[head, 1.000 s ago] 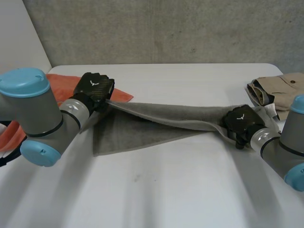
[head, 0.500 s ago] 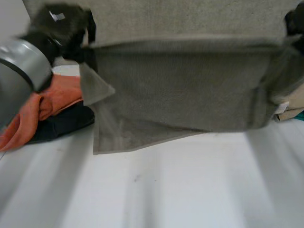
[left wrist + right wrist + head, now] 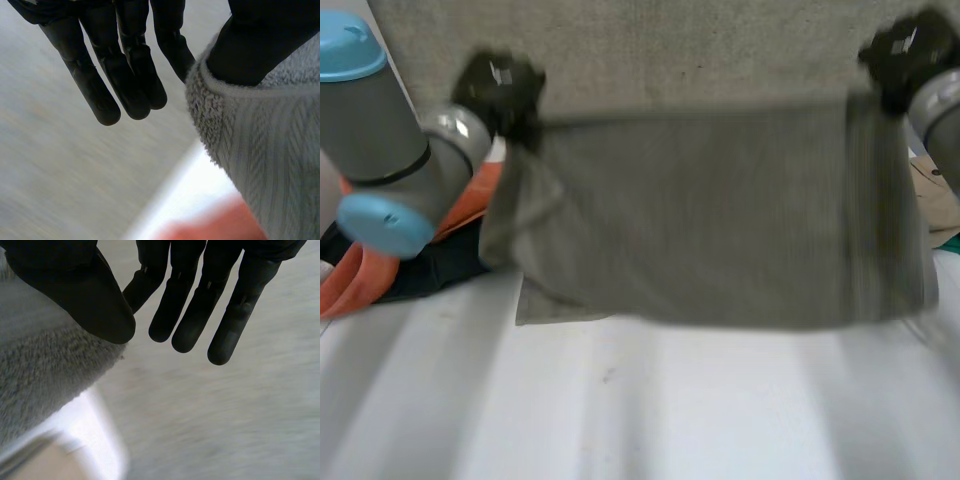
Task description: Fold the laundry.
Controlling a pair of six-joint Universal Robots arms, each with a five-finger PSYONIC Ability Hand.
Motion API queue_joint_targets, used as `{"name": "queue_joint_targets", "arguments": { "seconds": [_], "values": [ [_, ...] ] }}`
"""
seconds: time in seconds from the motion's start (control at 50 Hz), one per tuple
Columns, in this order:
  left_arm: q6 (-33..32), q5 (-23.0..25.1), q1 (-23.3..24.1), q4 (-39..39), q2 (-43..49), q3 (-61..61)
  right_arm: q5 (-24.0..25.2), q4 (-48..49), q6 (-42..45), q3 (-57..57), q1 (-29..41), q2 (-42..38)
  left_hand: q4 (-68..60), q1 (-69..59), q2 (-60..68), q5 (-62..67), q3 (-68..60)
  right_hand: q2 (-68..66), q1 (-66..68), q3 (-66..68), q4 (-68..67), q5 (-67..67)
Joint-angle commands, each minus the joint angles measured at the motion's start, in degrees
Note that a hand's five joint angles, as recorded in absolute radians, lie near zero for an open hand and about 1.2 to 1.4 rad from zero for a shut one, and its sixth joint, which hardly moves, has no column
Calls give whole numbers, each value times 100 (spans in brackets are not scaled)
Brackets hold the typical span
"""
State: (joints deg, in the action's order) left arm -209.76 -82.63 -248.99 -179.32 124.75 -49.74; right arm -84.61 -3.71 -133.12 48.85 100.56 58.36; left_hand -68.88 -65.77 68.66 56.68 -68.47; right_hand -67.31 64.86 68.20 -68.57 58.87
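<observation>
Towel, place: the grey towel (image 3: 700, 220) hangs in the air as a wide sheet in front of the head camera, above the white table (image 3: 670, 410). Its lower left corner seems to touch the table, but I cannot tell for certain.
Left hand: the left hand (image 3: 500, 88) has the upper left corner. In its wrist view the thumb clamps the hem and the fingers are straight, apart from the cloth.
Right hand: the right hand (image 3: 903, 48) has the upper right corner in the same way, with the thumb pressed on the pile and the fingers straight beside it.
Handling: I judge it soft and limp, rather thick, light enough for a thumb pinch. It has no stiffness of its own and sags wherever it is not held. The terry surface should give good friction, so slipping is not likely.
Where to hold: the corners on the hemmed edge, as now; the hem is firmer than the middle.
Long axis: it runs level from one hand to the other, across the table. The top edge looks tight and nearly straight.
Facing: the flat side faces the head camera and the short sides hang down.
Neighbours: an orange cloth (image 3: 470, 205) and a dark cloth (image 3: 430, 275) lie behind its left part, and a beige garment (image 3: 932, 185) lies at its right.
</observation>
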Motion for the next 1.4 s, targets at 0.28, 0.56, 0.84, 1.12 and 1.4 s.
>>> {"name": "queue_joint_targets", "arguments": {
  "seconds": [0.28,0.56,0.84,1.12,1.4],
  "values": [
    [814,124,-255,-2748,-1171,-1641,137,2551,-1392,1090,79,746,-1112,-1423,1134,1332,-1153,-1269,1514,1180,-1143,1113],
    [911,994,-317,-3390,-1560,-5229,1166,1629,-1085,3806,-466,651,-1112,-1423,1134,1332,-1153,-1269,1514,1180,-1143,1113],
    [137,634,-616,-3205,-197,-5098,1157,1655,-1146,4256,-757,299,2782,2471,-2760,-2562,2741,-1269,1514,1180,-1143,1113],
    [251,-16,-651,-3206,-513,-5458,1061,1628,-1111,4212,-783,317,3680,3370,-3658,-3460,3639,-1269,1514,1180,-1143,1113],
    [76,-113,-730,-2766,-865,-5695,1043,1400,-909,4203,-704,343,-1107,-1418,1129,1327,-1149,-1269,1514,1180,-1143,1113]
  ]
}}
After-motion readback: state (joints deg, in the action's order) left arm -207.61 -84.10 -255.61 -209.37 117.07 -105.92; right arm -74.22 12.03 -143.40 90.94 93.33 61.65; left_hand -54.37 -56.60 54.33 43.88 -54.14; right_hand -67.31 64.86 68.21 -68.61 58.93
